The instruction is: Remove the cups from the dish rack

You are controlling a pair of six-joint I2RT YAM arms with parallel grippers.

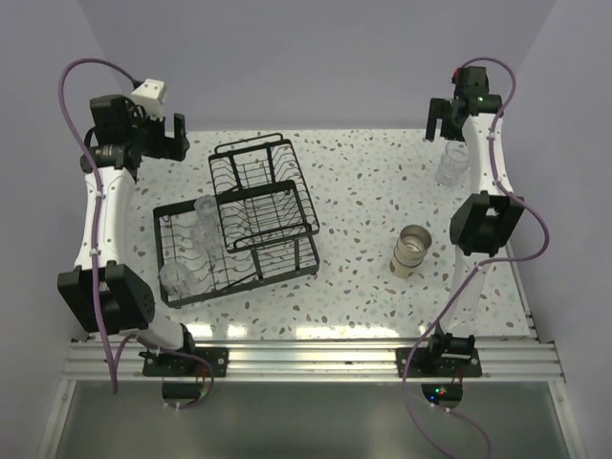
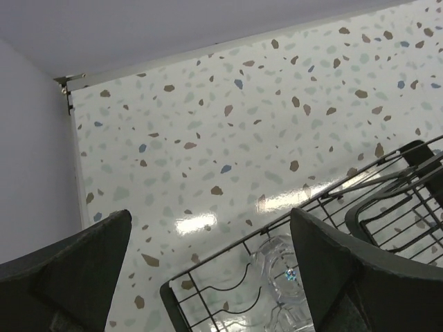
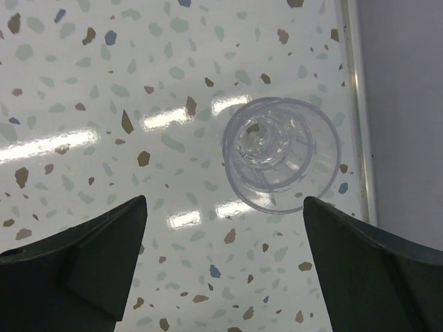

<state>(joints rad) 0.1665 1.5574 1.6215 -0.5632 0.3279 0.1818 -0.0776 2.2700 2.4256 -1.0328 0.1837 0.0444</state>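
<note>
The black wire dish rack stands left of centre, with a smaller slotted tier on its far right part. Clear cups sit in its left basket, one at the back and one at the front. My left gripper is open and empty, high above the rack's far-left corner, with a clear cup below it. My right gripper is open and empty above a clear cup that stands on the table at the far right. A tan cup stands on the table.
The speckled table ends at a raised right edge strip close to the clear cup. A wall corner lies beyond the rack's far-left side. The right arm's elbow hangs beside the tan cup.
</note>
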